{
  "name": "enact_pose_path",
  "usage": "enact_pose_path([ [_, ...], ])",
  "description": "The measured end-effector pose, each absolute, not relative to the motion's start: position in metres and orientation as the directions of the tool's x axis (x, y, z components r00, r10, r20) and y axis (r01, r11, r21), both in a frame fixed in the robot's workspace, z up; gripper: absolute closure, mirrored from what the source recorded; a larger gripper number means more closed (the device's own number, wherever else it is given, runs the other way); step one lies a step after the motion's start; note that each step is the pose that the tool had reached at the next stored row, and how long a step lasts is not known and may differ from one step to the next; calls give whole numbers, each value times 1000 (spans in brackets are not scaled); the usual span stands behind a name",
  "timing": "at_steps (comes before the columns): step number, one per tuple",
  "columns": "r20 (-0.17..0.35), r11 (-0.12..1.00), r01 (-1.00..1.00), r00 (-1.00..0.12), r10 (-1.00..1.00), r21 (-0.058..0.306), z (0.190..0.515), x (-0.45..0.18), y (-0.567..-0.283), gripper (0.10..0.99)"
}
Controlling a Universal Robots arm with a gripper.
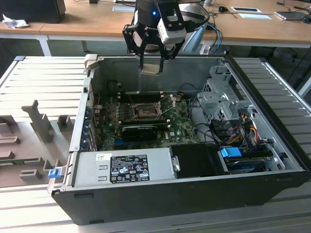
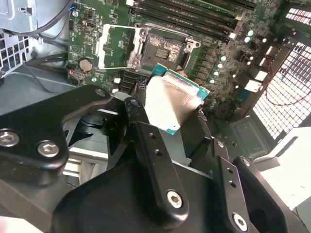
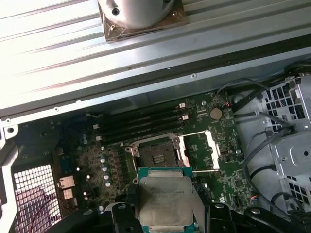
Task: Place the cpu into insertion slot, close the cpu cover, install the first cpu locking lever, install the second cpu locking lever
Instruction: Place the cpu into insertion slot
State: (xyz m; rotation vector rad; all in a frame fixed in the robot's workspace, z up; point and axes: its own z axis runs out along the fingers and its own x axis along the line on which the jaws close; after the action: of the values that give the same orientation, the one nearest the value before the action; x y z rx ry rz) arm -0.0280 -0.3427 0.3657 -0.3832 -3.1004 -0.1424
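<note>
My gripper (image 1: 151,67) hangs above the open computer case, over its back wall, shut on the cpu (image 1: 150,71), a flat pale silver square. In both wrist views the cpu (image 2: 171,99) (image 3: 165,199) sits clamped edge to edge between the black fingers (image 2: 146,141), well above the board. The insertion slot (image 1: 144,112) (image 2: 164,48) (image 3: 158,155) lies bare, its dark centre showing inside a silver rim. The cpu cover (image 2: 102,46) (image 3: 214,148) is swung open beside the slot, with green board visible through its cut-out.
Long black memory slots (image 2: 194,17) run along one side of the socket, and more, with a memory module fitted (image 1: 141,130), lie in front of it. The power supply (image 1: 124,167) fills the case front; drive cage (image 1: 221,97) and cables (image 1: 243,126) crowd the exterior view's right.
</note>
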Motion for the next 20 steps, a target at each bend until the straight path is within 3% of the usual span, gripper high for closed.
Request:
enact_pose_path([
  [20, 25, 935, 345, -939, 344, 88, 365, -28, -343, 557],
])
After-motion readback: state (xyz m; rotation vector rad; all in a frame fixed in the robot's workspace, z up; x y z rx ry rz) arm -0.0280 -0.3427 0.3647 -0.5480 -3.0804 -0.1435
